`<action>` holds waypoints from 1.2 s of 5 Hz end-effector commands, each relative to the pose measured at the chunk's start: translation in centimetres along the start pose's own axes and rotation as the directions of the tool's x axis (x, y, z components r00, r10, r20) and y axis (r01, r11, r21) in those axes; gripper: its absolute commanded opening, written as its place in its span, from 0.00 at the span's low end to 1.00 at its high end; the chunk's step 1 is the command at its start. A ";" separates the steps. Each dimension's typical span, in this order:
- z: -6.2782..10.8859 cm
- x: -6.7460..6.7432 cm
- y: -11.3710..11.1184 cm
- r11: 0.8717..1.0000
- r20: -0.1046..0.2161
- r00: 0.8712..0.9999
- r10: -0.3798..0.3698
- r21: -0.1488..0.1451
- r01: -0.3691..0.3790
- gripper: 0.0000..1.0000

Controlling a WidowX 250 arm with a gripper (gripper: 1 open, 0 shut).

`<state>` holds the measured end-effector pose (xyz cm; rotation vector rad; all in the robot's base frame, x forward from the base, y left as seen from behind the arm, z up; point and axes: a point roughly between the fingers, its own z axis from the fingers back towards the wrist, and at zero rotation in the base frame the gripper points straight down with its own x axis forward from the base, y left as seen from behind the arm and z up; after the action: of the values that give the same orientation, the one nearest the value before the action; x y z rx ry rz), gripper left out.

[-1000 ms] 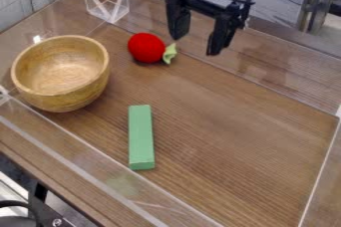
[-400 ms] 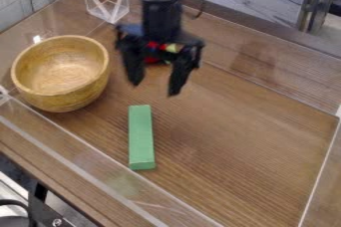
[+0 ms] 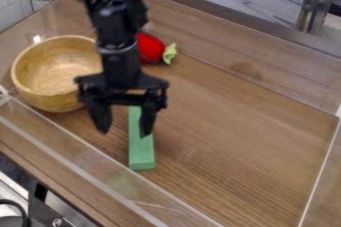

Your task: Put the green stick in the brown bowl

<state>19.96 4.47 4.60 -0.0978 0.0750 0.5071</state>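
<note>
The green stick point(image 3: 142, 149) lies flat on the wooden table, long axis running roughly toward the front edge. My gripper point(image 3: 126, 122) hangs pointing down over the stick's far end, open, the right finger over it, the left finger off to its left and nothing held between them. The right finger hides part of the stick's upper right side. The brown bowl point(image 3: 56, 71) sits empty at the left, a short way from the gripper.
A red strawberry-like toy point(image 3: 155, 50) with green leaves lies behind the arm. Clear plastic walls point(image 3: 80, 166) fence the table's front and left sides. A clear folded stand sits at the back, mostly hidden by the arm.
The gripper came from the back right, past the red toy, forward and down to the green stick's far end. It rolled as it moved and stayed open.
</note>
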 end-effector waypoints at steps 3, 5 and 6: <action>-1.1 1.7 -1.2 0.994 0.056 0.995 0.086 -0.065 -0.083 1.00; -1.3 2.4 -1.9 0.985 0.074 0.984 0.161 -0.072 -0.156 1.00; -1.5 2.8 -1.5 0.973 0.082 0.971 0.226 -0.072 -0.221 1.00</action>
<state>22.08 3.85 2.20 -0.1259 0.0226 0.7343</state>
